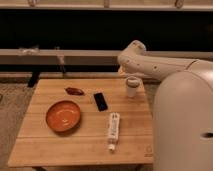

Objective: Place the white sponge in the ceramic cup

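Observation:
The ceramic cup (132, 86) is a small plain white cylinder standing near the back right of the wooden table (75, 140). My arm (150, 64) reaches in from the right and bends down just above the cup. The gripper (130, 75) is at the arm's end, directly over the cup's rim and mostly hidden by the arm. The white sponge shows in the mouth of the cup.
An orange bowl (63, 115) sits at the left middle. A black flat device (100, 101) lies at the centre, a long white tube (113, 130) in front of it, and a small reddish-brown object (74, 91) towards the back left. My white body (185, 125) fills the right side.

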### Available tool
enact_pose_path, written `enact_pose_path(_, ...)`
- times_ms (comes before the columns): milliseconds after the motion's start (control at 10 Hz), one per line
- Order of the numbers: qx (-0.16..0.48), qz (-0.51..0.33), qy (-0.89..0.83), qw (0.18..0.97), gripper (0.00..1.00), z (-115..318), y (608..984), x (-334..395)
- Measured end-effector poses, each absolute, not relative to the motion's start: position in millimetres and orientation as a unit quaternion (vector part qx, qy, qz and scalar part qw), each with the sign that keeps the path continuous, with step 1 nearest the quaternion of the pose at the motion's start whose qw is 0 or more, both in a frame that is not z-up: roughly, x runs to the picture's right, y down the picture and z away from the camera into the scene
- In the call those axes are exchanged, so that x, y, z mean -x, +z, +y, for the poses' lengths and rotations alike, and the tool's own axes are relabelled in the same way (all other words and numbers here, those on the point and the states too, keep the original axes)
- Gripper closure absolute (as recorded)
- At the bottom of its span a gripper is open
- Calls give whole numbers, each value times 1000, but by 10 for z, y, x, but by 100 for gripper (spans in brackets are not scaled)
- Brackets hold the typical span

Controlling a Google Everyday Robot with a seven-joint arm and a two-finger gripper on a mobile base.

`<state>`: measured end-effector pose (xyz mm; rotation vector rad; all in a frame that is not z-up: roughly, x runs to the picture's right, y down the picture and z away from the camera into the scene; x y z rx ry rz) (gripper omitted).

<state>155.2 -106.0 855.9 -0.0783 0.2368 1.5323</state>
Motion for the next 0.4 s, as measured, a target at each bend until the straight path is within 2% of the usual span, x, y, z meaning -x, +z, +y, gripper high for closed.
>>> enact_pose_path(300, 188, 81, 668, 716, 20, -1214, 8436, -1189)
enact_pose_path(400, 216, 67, 660, 716, 20, -1250, 8387, -1137)
